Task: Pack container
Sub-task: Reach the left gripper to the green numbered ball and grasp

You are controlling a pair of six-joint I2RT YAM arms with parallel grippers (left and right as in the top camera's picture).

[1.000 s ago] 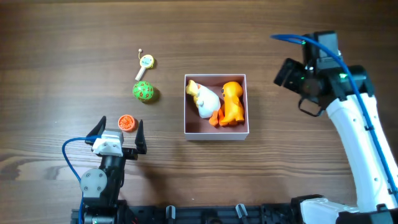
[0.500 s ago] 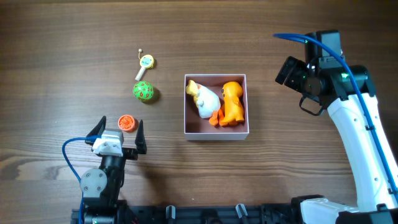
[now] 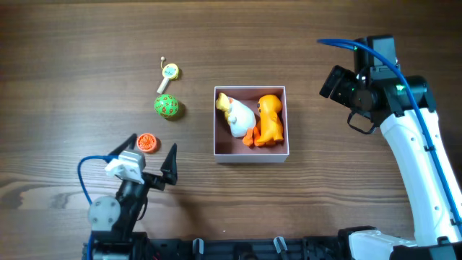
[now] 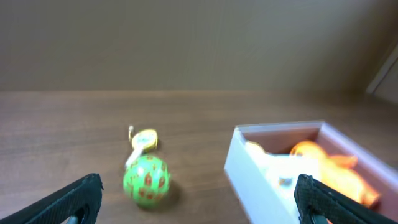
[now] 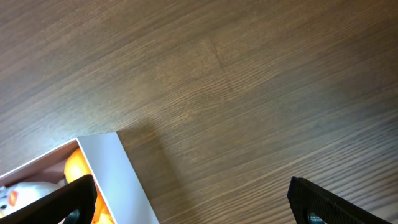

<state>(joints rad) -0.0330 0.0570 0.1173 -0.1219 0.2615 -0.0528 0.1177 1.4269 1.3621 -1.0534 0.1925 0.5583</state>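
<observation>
While container (image 3: 231, 147) holds duck (image 3: 237, 115), orange toy (image 3: 270, 119) (adjacent) | left gripper (image 3: 153, 144), right gripper (image 5: 189, 182): wide apart; empty

The white-walled square box (image 3: 251, 155) is dull pink inside; the green plastic ball (image 3: 167, 106) carries orange spots; the wooden table (image 3: 86, 43) shows dark brown grain.

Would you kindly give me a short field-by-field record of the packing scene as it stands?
container: white walls, pink floor, open top
inside: white bird toy beside orange figure
outside, on the left arm's side: green ball, orange disc, yellow charm
left gripper: open, empty, facing the green ball
right gripper: open, empty, beside the container
</observation>
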